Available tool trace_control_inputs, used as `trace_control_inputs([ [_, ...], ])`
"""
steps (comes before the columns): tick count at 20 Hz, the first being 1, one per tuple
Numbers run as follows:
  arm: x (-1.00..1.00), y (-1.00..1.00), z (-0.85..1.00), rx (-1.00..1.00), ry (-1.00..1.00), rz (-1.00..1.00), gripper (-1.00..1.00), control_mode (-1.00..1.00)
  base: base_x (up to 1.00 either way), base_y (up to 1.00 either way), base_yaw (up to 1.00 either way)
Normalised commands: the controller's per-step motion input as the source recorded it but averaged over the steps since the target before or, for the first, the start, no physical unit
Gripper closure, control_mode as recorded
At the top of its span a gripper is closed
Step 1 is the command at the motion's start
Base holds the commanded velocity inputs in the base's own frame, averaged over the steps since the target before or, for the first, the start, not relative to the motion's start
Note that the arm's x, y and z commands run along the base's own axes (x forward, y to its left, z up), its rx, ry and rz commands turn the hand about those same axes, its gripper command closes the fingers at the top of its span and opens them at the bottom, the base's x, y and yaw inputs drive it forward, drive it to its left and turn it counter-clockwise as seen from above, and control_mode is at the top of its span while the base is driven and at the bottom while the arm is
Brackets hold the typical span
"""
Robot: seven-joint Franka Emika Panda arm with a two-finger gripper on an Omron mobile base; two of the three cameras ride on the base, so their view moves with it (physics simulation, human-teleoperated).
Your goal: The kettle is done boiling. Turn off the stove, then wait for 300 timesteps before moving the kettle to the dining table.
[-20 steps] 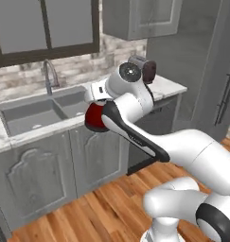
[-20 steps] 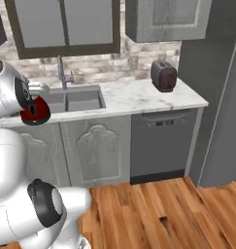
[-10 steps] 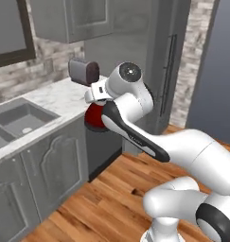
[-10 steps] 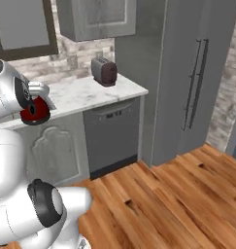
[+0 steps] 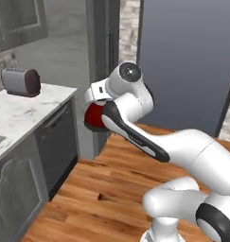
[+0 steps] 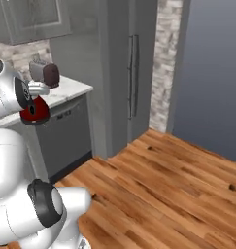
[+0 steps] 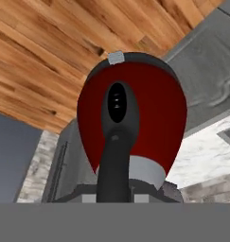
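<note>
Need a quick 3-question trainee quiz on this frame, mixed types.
1. True or false: the gripper is shut on the kettle.
2. The toaster stands on: A) the wood floor B) the marble counter C) the fridge
3. Fill in: below the counter, next to the fridge, sits a dark ____.

Key: 1 true; 2 B; 3 dishwasher.

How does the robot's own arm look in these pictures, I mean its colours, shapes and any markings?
The arm is glossy white, built of thick rounded segments. A black curved stripe runs along its upper link, and a black ring marks a joint low on the body. A round dark grey cap with a lighter centre closes the top joint. No cables show, but the stripe has small lettering. The gripper has a small white housing.
</note>
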Motion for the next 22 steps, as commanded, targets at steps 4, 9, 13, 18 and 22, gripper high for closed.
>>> trace_control_inputs([
  [4, 0.0, 0.0, 0.0, 0.0, 0.0, 0.0, 1.0, 1.0, -0.18, 0.17, -0.56],
  [9, 0.0, 0.0, 0.0, 0.0, 0.0, 0.0, 1.0, 1.0, -0.16, 0.19, -0.56],
  [13, 0.0, 0.0, 0.0, 0.0, 0.0, 0.0, 1.0, 1.0, -0.13, 0.21, -0.55],
  [18, 0.0, 0.0, 0.0, 0.0, 0.0, 0.0, 1.0, 1.0, -0.08, 0.22, -0.55],
  [22, 0.0, 0.0, 0.0, 0.0, 0.0, 0.0, 1.0, 1.0, -0.04, 0.22, -0.54],
])
